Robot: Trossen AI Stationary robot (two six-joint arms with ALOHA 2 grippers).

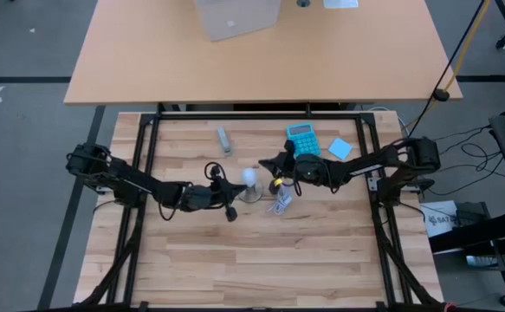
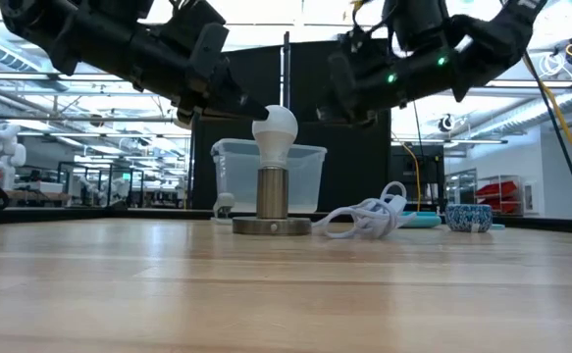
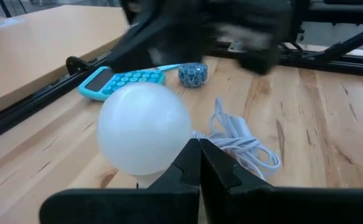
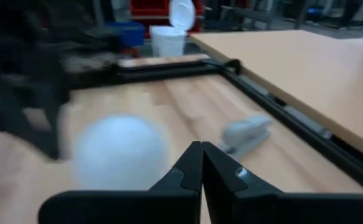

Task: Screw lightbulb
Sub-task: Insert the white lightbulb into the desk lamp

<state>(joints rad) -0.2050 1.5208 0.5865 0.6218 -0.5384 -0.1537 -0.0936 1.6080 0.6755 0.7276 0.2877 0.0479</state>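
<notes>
Lightbulb: the white lightbulb (image 1: 249, 177) stands upright, screw end down, in a cylindrical metal socket (image 2: 272, 193) on a round disc base (image 2: 272, 226), near the middle of the wooden counter (image 1: 261, 260).
Left tool: the left tool (image 1: 225, 185) hangs just beside the lightbulb on its left side in the high view; in its own wrist view the two dark fingers (image 3: 187, 168) are pressed together with nothing between them, the frosted head (image 3: 145, 127) just beyond their tips.
Right tool: the right tool (image 1: 276, 169) hovers near the lightbulb on the opposite side; its wrist view shows its fingers (image 4: 190, 168) likewise pressed together on nothing, the bulb (image 4: 120, 151) a blur ahead of them.
Cable: a white coiled cable (image 1: 280, 204) lies on the counter just beside the socket base, under the right arm.
Calculator: a turquoise calculator (image 1: 302, 139) rests farther back on the counter; its key markings are too small to read.
Other items: a grey stapler (image 1: 224, 139), a pale blue square of paper (image 1: 339, 148) and a small blue patterned bowl (image 2: 469, 217) sit well apart from the bulb.
Background: a clear plastic bin (image 2: 229, 176) shows behind the socket in the low view.
Writing: a white box at the counter's right edge (image 1: 443, 219) carries dark lettering I cannot make out.
</notes>
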